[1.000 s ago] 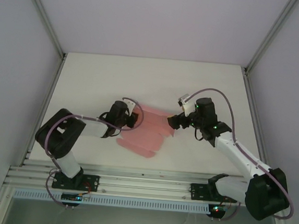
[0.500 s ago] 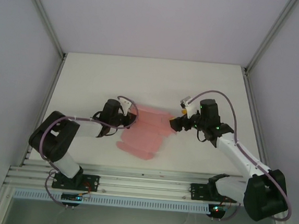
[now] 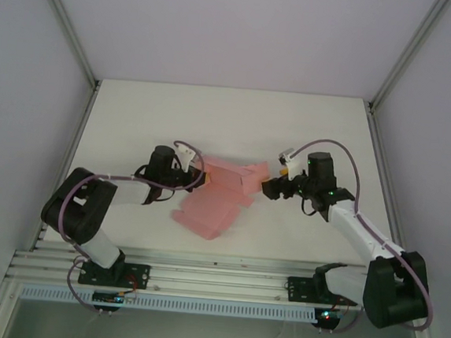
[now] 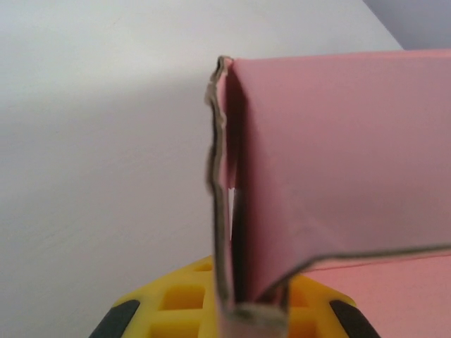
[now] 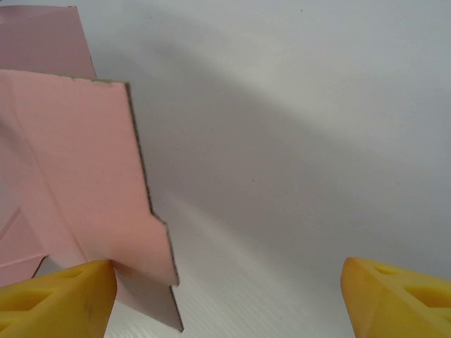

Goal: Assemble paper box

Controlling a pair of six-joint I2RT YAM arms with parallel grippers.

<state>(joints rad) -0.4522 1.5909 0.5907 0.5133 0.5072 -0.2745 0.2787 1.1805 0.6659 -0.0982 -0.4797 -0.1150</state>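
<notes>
1. Top external view showed the paper box (image 3: 216, 198), a pink, part-folded sheet. It lay on the bench (image 3: 214, 120) between the two tools, with some panels flat and a flap raised on its right side.
2. The left tool (image 4: 248, 315) was clamped on the box's left edge. Its wrist view showed a doubled fold of card standing upright, pinched between the yellow pads (image 4: 180, 310).
3. The right tool (image 5: 225, 299) stood wide open at the box's right edge and gripped nothing. One finger (image 5: 56, 299) was touching or just beside a flap's corner.
4. The card looked very light, thin and springy. It would likely bend anywhere, not only on the creases, and slide over the bench if pushed unheld.
5. The best holds, I judged, were near a crease or on a doubled edge, pinched gently. Gripping the middle of a single flap might buckle or crumple it.
</notes>
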